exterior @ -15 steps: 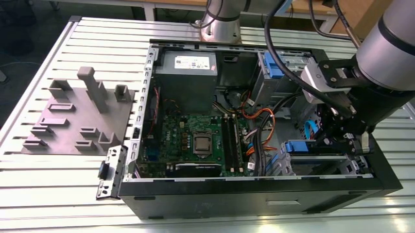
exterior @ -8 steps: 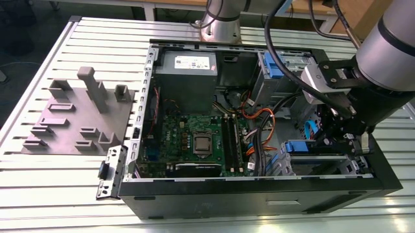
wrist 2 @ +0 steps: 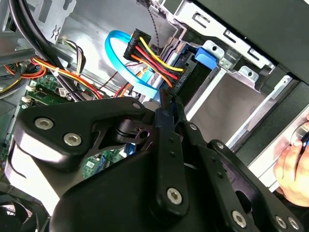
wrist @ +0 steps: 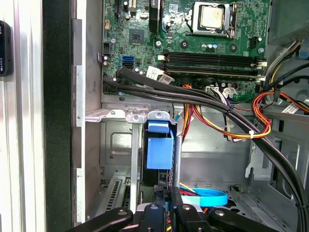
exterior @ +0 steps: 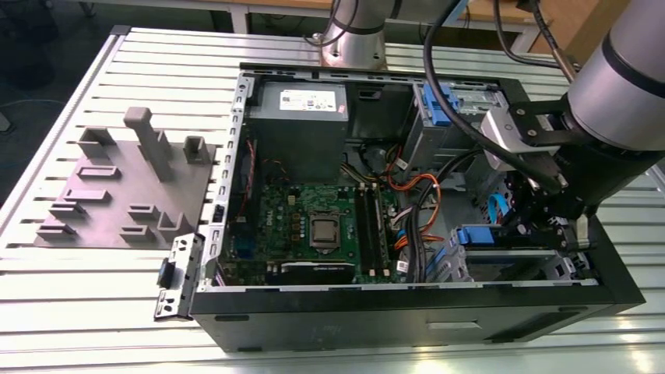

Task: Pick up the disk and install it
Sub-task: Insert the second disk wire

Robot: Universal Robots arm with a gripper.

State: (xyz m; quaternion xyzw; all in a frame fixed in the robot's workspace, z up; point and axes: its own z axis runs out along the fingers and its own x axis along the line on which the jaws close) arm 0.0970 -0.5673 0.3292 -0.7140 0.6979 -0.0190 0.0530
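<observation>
One disk (wrist: 159, 150), seated on edge in the drive bay, just ahead of the end effector (wrist: 166, 205); fingers apparently pinched nearly closed around its rear edge, long axis running straight away.

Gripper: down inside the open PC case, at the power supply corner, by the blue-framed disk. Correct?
Not the power supply corner. In the exterior view the gripper is down inside the open PC case at the drive cage on the exterior view's right, away from the power supply. The first wrist view shows the blue-framed disk by it.
</observation>
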